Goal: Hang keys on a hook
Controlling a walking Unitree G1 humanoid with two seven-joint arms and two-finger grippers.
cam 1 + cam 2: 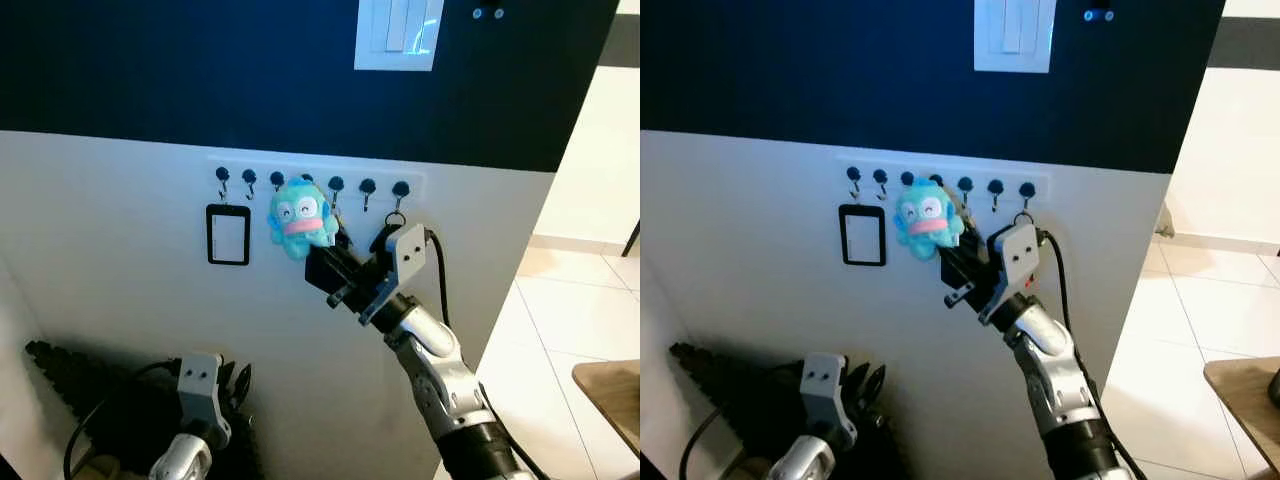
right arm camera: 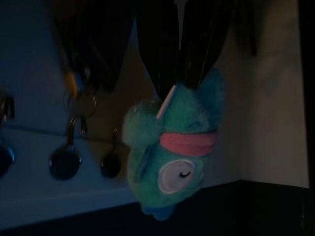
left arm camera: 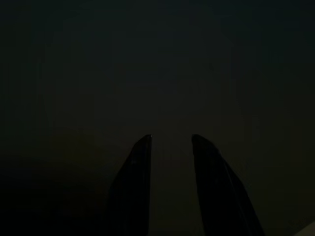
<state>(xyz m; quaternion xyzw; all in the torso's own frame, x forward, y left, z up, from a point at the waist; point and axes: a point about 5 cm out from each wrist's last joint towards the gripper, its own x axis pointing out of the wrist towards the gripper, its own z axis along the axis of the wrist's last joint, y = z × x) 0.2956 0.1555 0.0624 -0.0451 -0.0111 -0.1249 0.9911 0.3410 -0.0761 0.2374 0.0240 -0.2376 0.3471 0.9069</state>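
From the left eye view, the robot's right gripper [image 1: 335,262] is raised to the white lower half of the wall [image 1: 120,300], its black fingers closed on the fluffy turquoise plush keychain with a pink mouth [image 1: 299,217], held up against the white rail of small black-knobbed hooks [image 1: 318,184]. I judge the hanging itself is in hand: the ring has to be eased over a hook near the middle of the row, and whether it has already caught I cannot tell, since the toy covers that spot. A black-framed rectangular card holder [image 1: 228,235] hangs from a hook toward the left end, and a small metal ring [image 1: 395,217] dangles from the far right one. The left gripper [image 1: 238,384] hangs low and idle. In the right eye view the wall's upper half is dark navy with a white light switch plate [image 1: 1013,35], and pale floor tiles [image 1: 1210,330] run off to the right toward the corner of a wooden table [image 1: 1245,385]. The left wrist view is nearly black, with two fingers set apart on nothing. The right wrist view shows the fingers pinching the toy's lower body, with keys and rings [image 2: 76,98] beside it close to two hook knobs.
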